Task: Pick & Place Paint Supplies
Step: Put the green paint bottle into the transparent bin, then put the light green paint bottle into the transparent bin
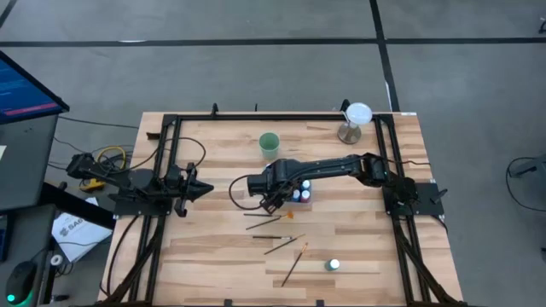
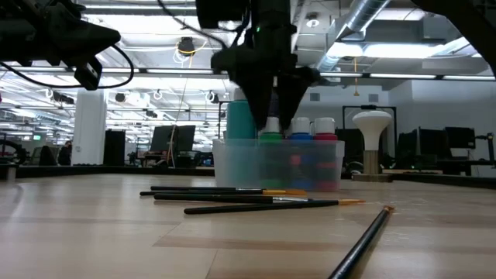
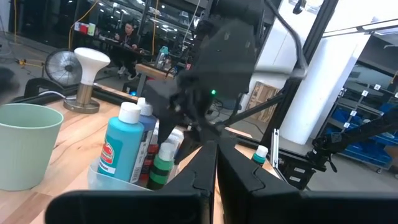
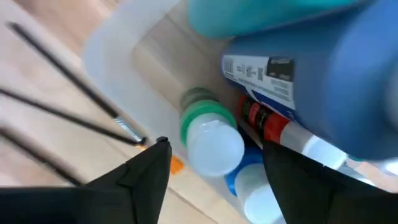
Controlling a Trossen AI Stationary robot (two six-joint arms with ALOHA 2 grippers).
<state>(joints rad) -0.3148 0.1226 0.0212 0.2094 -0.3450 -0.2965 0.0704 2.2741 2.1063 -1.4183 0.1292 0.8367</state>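
Right claw (image 4: 211, 168) hangs spread wide around the green white-capped paint bottle (image 4: 208, 134) inside the clear plastic tray (image 2: 232, 167), gripping nothing; thin paintbrushes (image 1: 264, 219) and one bottle (image 1: 333, 265) lie outside it on the counter (image 1: 213, 256).

From my station I see the light wood tabletop (image 1: 213, 264) sitting on a grey floor (image 1: 256, 68) crossed by dark lines. To the left, a monitor (image 1: 21, 89) glows blue above a dark side desk (image 1: 26, 170) with yellow cables (image 1: 111, 157) trailing near it. Looking level across, I get an open industrial hall: exposed ceiling ducts (image 2: 372, 19), rows of strip lights (image 2: 46, 101), a white column (image 2: 89, 128) on the left and dark screens (image 2: 457, 139) far right. A desk fan (image 3: 59, 65) and a seated person (image 3: 127, 37) show far back.
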